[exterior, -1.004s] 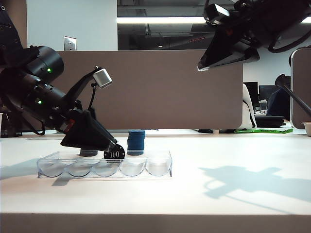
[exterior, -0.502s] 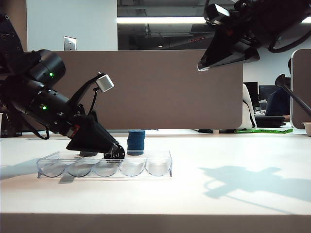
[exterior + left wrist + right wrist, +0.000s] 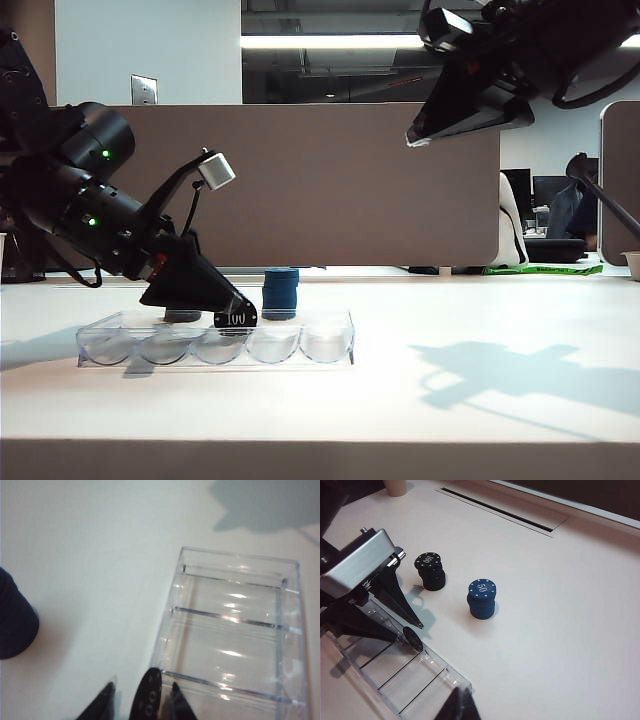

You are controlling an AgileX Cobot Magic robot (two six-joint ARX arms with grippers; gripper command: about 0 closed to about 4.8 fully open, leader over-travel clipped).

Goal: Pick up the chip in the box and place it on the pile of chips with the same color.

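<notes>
While over the box (image 3: 300,345) | left gripper (image 3: 140,697) fingers part-spread astride the chip (image 3: 146,700) | right gripper (image 3: 457,707) raised, fingers together

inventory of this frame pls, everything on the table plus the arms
chip: 1, black, on edge between the left claw's fingers, over the tray
tray: 1, clear, grooved, front of table
black chip stack: 1, black, behind the tray
blue chip stack: 1, blue, beside the black stack
cup: 1, pale, far table edge
left claw: 1, black, down at the tray, closing around the chip
right claw: 1, black, raised high on the right
</notes>
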